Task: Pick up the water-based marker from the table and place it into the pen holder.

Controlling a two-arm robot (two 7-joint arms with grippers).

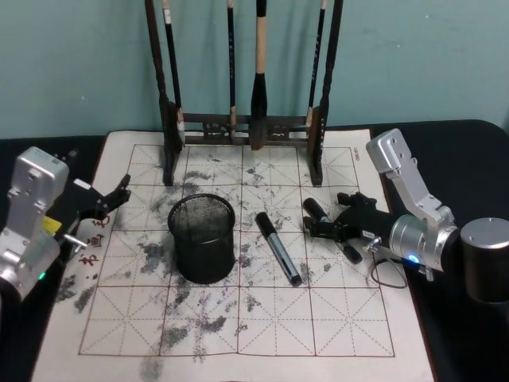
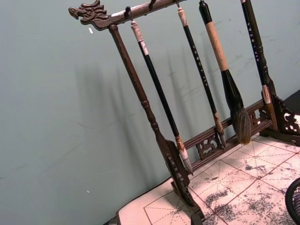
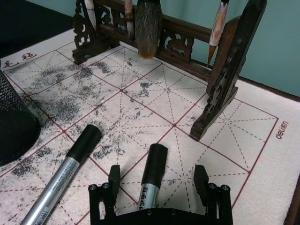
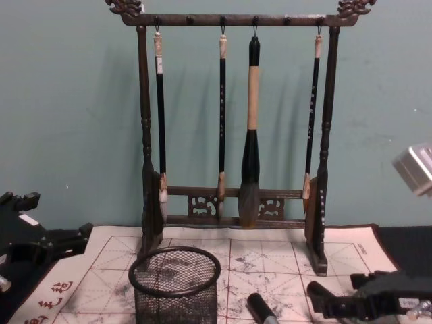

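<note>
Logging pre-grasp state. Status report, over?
Right gripper open, straddling the right-hand marker. Left gripper parked at table left edge. Second marker lies between target and pen holder.

The head view looks steeply down from six o'clock onto the table (image 1: 350, 318), with the brush rack (image 1: 246, 131) at twelve o'clock. The chest view sits low at six o'clock, facing that rack level. The left wrist view, near nine o'clock, tilts up at the rack from close by. The right wrist view, near three o'clock, skims the table past the right gripper (image 3: 157, 172). All four share the rack and the pen holder (image 1: 203, 239).
</note>
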